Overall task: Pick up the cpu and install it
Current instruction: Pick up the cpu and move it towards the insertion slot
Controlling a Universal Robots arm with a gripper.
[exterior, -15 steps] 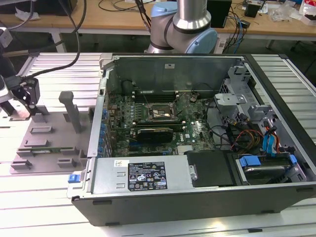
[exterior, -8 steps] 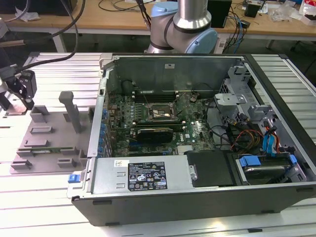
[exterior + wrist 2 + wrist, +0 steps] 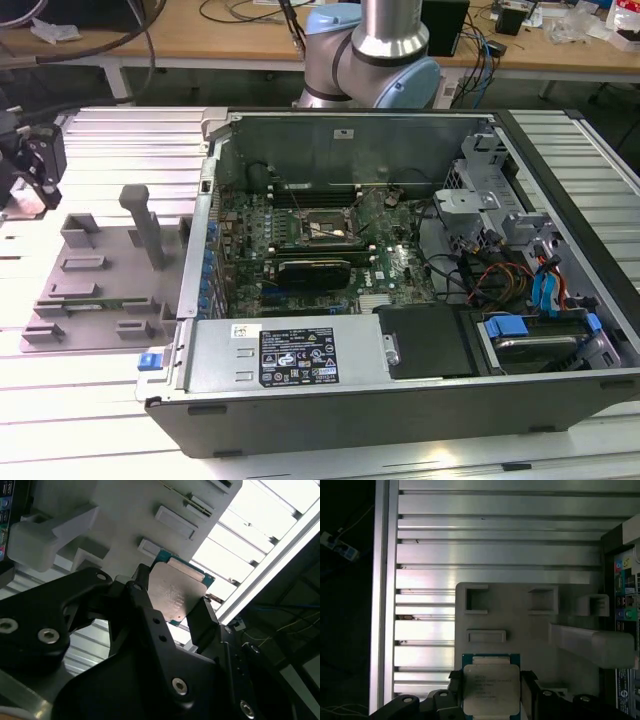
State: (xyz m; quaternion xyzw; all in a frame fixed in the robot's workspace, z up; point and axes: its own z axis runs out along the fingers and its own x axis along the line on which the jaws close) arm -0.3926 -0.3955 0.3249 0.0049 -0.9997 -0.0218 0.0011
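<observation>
In both wrist views the cpu (image 3: 176,591) (image 3: 491,689), a flat square chip with a silvery metal top and a green rim, sits between my black fingers (image 3: 201,616) (image 3: 528,681). My gripper (image 3: 172,599) (image 3: 491,681) is shut on the cpu's two opposite edges and holds it level above the grey parts holder (image 3: 520,622). In the exterior view my gripper (image 3: 32,172) hangs at the far left, beyond the holder's (image 3: 95,275) outer edge. The open socket (image 3: 322,228) lies on the motherboard (image 3: 390,265) inside the computer case (image 3: 400,370), well to the exterior view's right of my gripper.
The grey holder carries an upright post (image 3: 143,222) and several raised pockets. The case's side wall (image 3: 195,250) rises between holder and motherboard. Cables (image 3: 500,275) and drive bays (image 3: 545,335) crowd the case's right end. The ribbed metal table (image 3: 130,140) surrounds everything.
</observation>
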